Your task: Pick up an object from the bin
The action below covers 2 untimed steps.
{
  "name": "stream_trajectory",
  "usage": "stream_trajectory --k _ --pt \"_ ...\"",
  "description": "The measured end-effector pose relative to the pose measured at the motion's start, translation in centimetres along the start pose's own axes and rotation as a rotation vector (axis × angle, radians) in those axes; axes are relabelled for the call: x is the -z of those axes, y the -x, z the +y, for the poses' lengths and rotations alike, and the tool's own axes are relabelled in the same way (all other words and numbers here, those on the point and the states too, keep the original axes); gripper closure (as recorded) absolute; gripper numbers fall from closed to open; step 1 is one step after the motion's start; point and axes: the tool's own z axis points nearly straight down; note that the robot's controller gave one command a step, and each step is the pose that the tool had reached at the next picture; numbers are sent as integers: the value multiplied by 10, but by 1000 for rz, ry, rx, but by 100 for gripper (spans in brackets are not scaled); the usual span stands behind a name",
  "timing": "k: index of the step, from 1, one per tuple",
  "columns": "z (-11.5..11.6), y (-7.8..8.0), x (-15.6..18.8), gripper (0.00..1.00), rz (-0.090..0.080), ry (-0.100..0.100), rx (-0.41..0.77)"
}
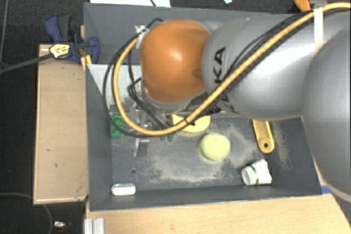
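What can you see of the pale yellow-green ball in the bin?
The pale yellow-green ball is round, matte and slightly fuzzy-looking, whole, with no markings visible. It rests on the dusty grey bin floor, right of centre toward the near wall. Nothing grips it; it lies apart from the white cap-like piece and the mustard-yellow strip.

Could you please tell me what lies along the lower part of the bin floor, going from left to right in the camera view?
small white oblong piece → yellow-green ball → white cylinder
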Motion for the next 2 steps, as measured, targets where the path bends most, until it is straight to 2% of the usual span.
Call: stream_trajectory --k 1,2 --pt "-1 29 -57 0 -1 1 -165" --pt "-4 70 -147 0 -4 1 47"
